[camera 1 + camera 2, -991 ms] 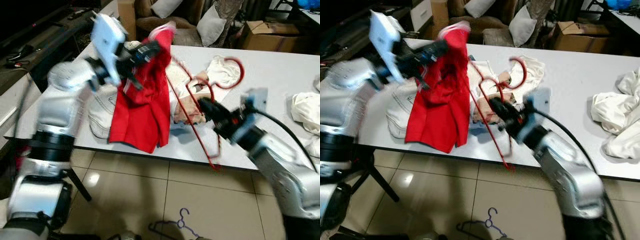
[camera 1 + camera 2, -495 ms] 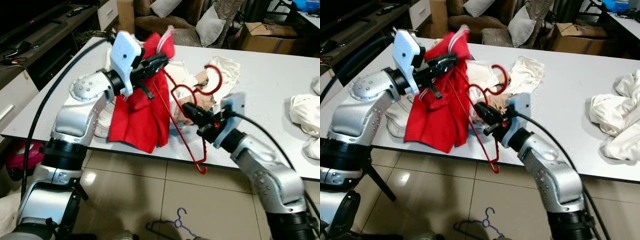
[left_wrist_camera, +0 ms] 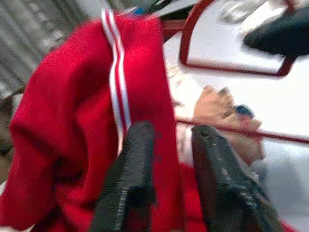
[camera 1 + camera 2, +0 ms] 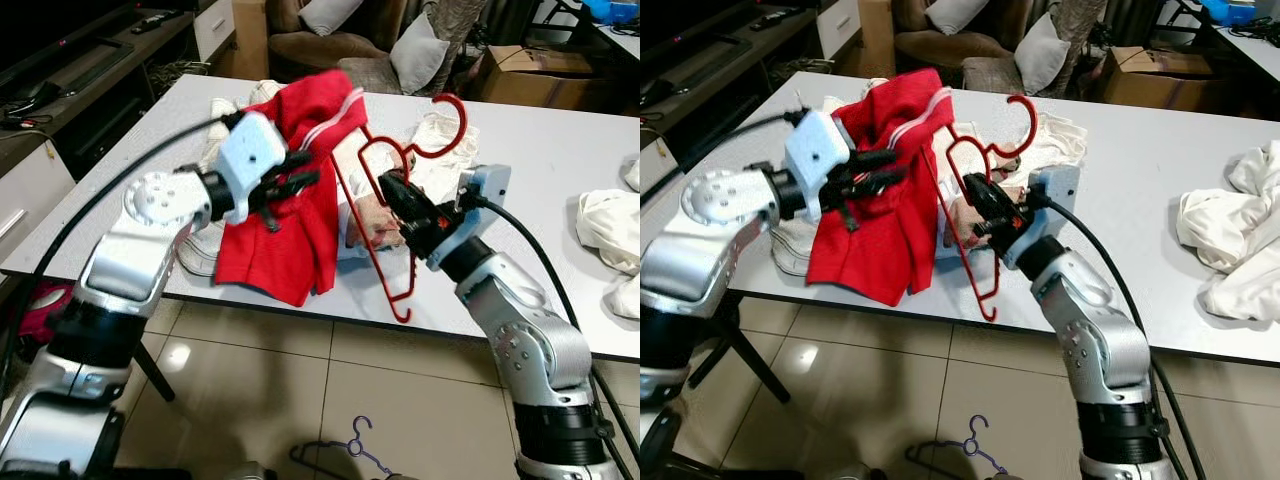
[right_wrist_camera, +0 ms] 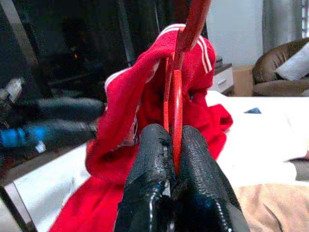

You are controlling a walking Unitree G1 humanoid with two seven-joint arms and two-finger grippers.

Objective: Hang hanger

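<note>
Left eye view had both arms reaching in over the white table (image 4: 560, 140). The right gripper (image 4: 393, 190) was clamped on the red hanger (image 4: 372, 225), holding it up off the table. Beside the hanger, the left gripper (image 4: 300, 180) was open at the red garment (image 4: 300, 220), forearm angled across.

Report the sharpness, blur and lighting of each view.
Left eye view: sharp, evenly lit, red garment and red hanger crisp. Right eye view: likewise sharp. Left wrist view: soft, smeared, left gripper fingers blurred against the cloth. Right wrist view: right gripper sharp; left background dark, bright behind on the other side.
</note>
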